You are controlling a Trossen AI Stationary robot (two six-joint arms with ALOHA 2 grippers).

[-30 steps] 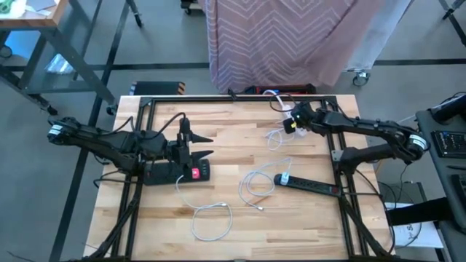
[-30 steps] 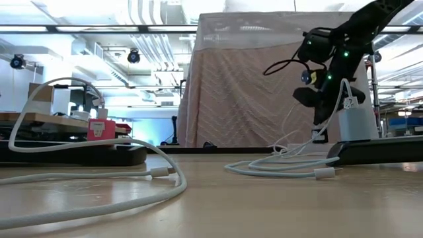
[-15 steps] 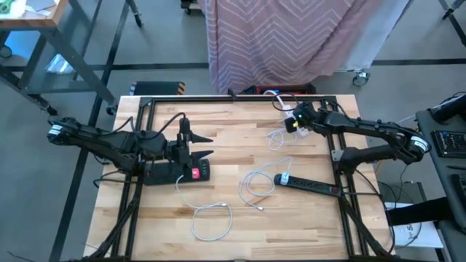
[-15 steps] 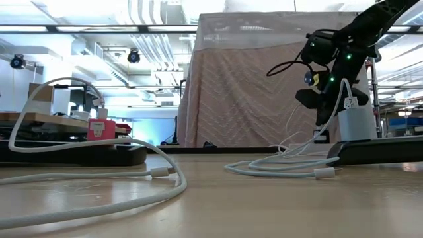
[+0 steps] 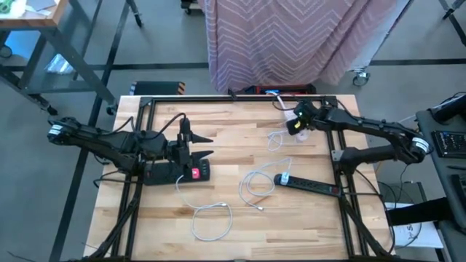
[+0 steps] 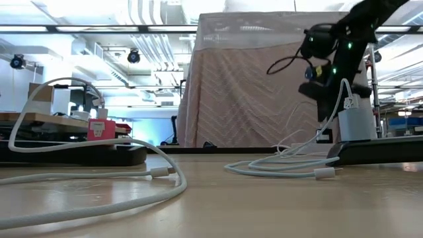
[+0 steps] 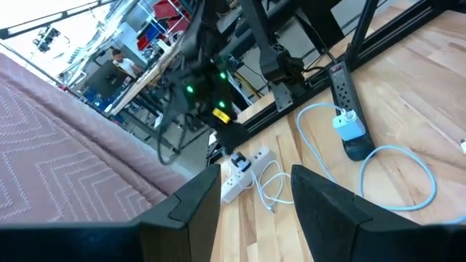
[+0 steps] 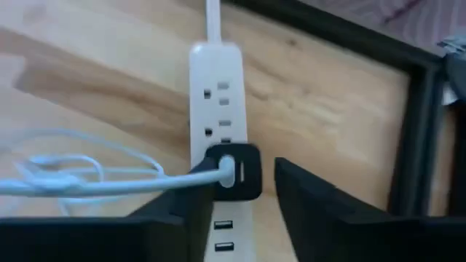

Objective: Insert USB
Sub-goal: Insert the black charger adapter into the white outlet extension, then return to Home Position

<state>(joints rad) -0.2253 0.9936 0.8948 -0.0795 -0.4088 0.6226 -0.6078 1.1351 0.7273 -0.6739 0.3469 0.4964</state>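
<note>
A white cable ends in a black plug seated on the white power strip. Above it, the right pincer stands open, empty. Insertion looks done; withdrawal remains.

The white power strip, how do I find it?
Start at the wooden table and go to its far edge on the right arm's side, where the right claw hangs. The white power strip lies right below it, with a black plug and white cable in it. The other two strips are black.
</note>
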